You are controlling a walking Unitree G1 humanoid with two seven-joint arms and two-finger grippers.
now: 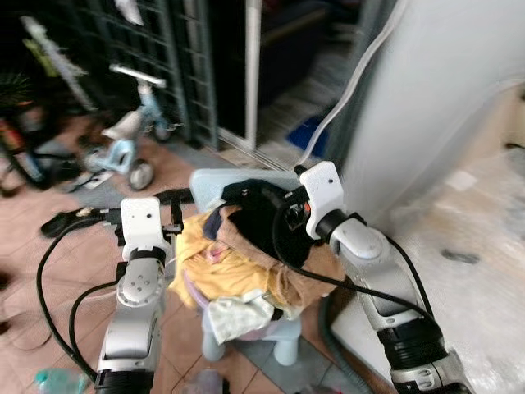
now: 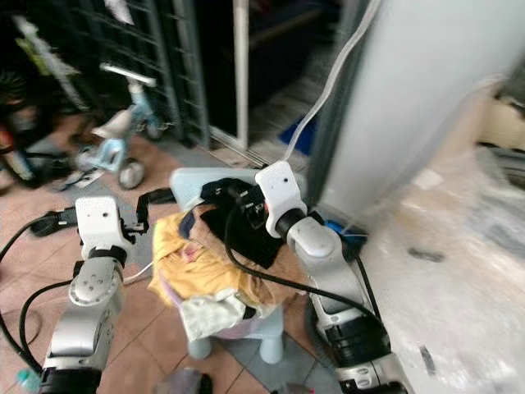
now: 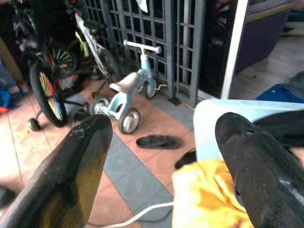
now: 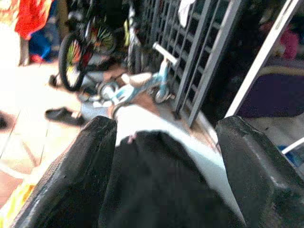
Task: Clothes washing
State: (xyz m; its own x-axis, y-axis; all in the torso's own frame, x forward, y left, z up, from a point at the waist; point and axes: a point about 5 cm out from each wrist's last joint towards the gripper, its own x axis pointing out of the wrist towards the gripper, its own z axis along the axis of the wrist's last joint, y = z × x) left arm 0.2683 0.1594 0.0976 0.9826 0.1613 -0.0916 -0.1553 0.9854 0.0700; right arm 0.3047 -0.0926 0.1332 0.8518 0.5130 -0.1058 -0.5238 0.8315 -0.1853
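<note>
A heap of clothes [image 1: 238, 271] is piled on a pale blue stool [image 1: 283, 341]. The left gripper [image 1: 176, 215] is held spread beside the yellow garment [image 3: 209, 199]. A black garment [image 4: 156, 185] is straddled by the right gripper [image 1: 246, 197], fingers apart. Beyond, a small tricycle [image 1: 127, 135] is parked by the dark grille [image 3: 156, 42].
</note>
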